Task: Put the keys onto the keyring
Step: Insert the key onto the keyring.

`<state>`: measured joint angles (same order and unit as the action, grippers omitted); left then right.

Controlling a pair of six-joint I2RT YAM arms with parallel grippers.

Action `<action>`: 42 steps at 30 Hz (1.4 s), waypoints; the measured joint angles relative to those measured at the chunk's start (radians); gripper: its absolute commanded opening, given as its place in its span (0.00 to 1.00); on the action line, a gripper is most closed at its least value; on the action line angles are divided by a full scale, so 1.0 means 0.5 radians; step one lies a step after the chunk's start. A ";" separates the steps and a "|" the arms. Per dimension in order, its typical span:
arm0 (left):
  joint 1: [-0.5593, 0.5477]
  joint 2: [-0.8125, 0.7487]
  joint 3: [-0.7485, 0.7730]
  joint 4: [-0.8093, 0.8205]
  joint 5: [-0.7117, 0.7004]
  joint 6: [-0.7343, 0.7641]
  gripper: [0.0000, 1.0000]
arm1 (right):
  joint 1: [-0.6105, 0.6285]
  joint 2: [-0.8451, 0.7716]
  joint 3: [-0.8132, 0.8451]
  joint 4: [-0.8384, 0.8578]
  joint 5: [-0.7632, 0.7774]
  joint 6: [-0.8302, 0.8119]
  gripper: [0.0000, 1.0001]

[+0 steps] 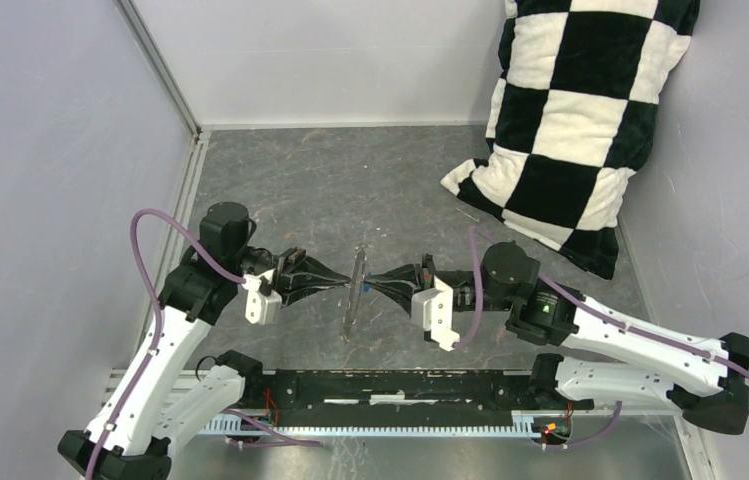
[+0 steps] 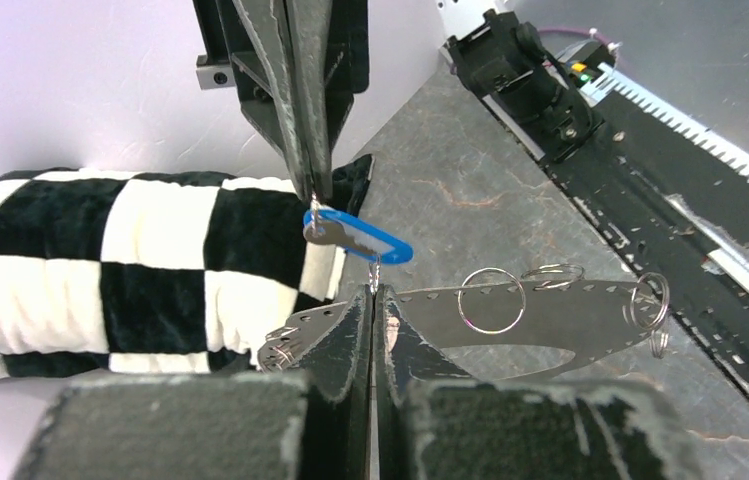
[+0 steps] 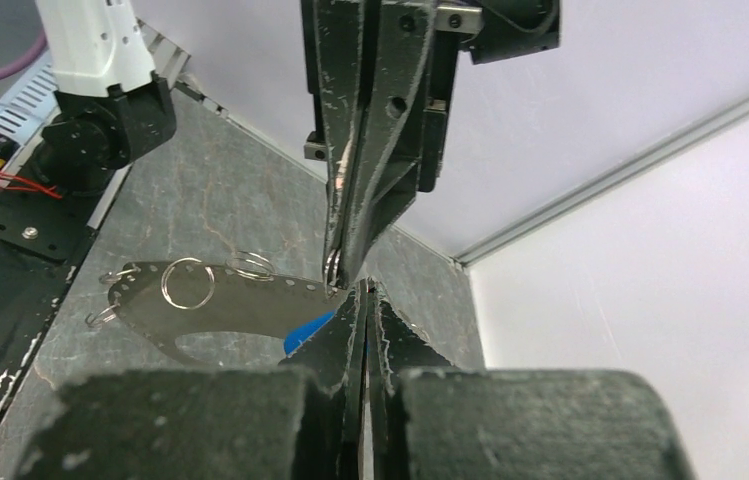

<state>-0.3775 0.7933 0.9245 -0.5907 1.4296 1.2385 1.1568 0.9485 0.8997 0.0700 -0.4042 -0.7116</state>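
- Grey metal keyring (image 2: 590, 305), a flat perforated plate, is held above the middle of the table (image 1: 280, 190), pinched in the closed left gripper (image 2: 372, 300).
- Right gripper (image 3: 365, 295), closed too, pinches the blue key (image 2: 355, 237) just beside it.

Pale lilac walls (image 1: 50, 150), grey marbled tabletop (image 1: 330, 190), black-and-white checked pillow (image 1: 570, 130) in far right corner

The left arm (image 1: 150, 365) and right arm (image 1: 640, 345) share white shell links, black motor housings and black bases, with a purple cable (image 1: 143, 262) looping along each. The left gripper (image 1: 342, 284) and right gripper (image 1: 376, 283) are black, each backed by a white block (image 1: 262, 300), with tapered fingers (image 2: 338, 345) whose edges are scuffed grey; a green light (image 1: 547, 310) glows on the right arm
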 measured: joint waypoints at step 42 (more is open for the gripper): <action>-0.143 0.024 -0.045 -0.152 -0.296 1.521 0.02 | 0.000 0.054 0.446 -0.555 0.295 0.285 0.01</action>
<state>-0.4492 0.8051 0.9020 -0.6666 1.2816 1.9987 1.1568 0.9756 1.1229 -0.2073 -0.2565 -0.5690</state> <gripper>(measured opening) 0.032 0.011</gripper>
